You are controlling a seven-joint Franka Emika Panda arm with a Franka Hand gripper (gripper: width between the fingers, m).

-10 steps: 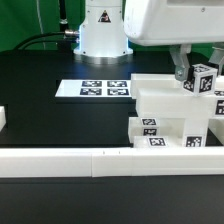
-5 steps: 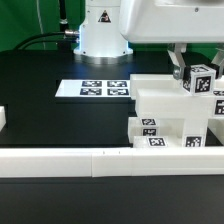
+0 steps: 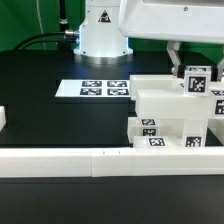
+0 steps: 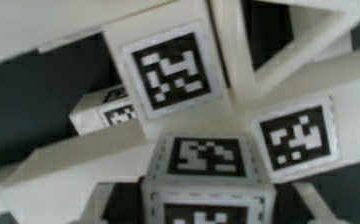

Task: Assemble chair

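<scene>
My gripper (image 3: 190, 66) is shut on a small white block with a tag on its face and holds it upright over the part-built chair (image 3: 160, 112) at the exterior view's right. The chair is a stack of chunky white pieces with tags on their front faces. In the wrist view the block (image 4: 205, 165) sits between my fingertips (image 4: 113, 196), and my gripper (image 4: 205, 208) is just above tagged chair pieces (image 4: 172, 68). The block's lower end shows in front of the chair.
The marker board (image 3: 104, 88) lies flat on the black table (image 3: 50, 118) in front of the robot base (image 3: 100, 35). A long low white border rail (image 3: 90, 160) runs along the front. A small white piece (image 3: 3, 119) sits at the exterior view's left edge.
The held block has turned from tilted to upright, with my gripper turning along with it. The chair pieces have not moved.
</scene>
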